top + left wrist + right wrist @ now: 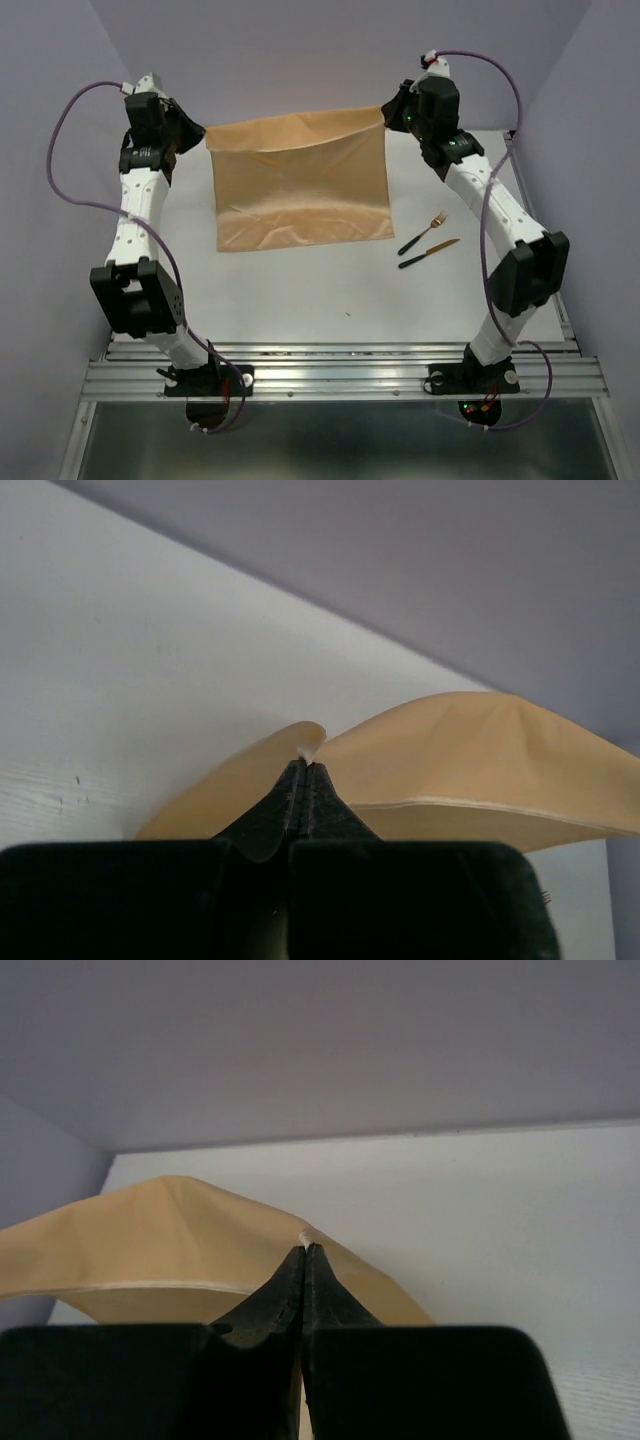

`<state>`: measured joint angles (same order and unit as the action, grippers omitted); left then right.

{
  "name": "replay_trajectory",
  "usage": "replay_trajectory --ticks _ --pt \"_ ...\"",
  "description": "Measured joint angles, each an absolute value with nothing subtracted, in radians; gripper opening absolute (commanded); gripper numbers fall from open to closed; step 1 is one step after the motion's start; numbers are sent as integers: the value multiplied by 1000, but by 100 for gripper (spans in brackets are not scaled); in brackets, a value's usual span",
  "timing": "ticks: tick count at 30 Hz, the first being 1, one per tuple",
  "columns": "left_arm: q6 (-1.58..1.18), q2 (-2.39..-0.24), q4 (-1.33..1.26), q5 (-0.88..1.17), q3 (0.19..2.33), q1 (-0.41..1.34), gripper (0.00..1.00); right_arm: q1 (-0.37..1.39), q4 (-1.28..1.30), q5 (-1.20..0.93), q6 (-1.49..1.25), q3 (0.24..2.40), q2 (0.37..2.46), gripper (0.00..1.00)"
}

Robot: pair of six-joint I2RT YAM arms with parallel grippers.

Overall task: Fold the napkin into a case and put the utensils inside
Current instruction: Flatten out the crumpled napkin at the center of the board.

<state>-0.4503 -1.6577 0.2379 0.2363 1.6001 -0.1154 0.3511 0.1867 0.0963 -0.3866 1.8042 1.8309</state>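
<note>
A: Where was the napkin (300, 190) at that moment?
B: Over the far middle of the table (300, 300). Its near part hung in the air. Its far edge was lifted off the surface, strung between the two arms and sagging a little in the middle.
A: And the grippers?
B: Both were pinched tight on cloth. The left gripper (303, 764) had the far left corner nipped between its tips, and the right gripper (303, 1249) had the far right corner the same way. A small tuft of fabric showed above each pair of tips.
A: The cutlery?
B: The fork (424, 232) and what looked like a knife (430, 252) lay side by side on the bare table, right of the napkin and apart from it.
A: So which step was that?
B: Spreading the napkin out, as I judged it, with both arms swinging it through the air by its far edge. No pocket had been shaped yet.
A: What did the next move call for?
B: Both arms travelling together at matching height, then laying the napkin out flat on the table before letting go. An uneven pull would skew the cloth.
</note>
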Motion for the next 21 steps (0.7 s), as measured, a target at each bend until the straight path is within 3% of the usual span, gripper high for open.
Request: replay_trajectory --ticks 10,21 --pt "-428 -1238 261 277 1705 -140 0 351 165 75 -389 1699 1347 1" --pt "-382 -1019 411 277 1922 -140 0 351 206 -2 -396 1669 1032 1"
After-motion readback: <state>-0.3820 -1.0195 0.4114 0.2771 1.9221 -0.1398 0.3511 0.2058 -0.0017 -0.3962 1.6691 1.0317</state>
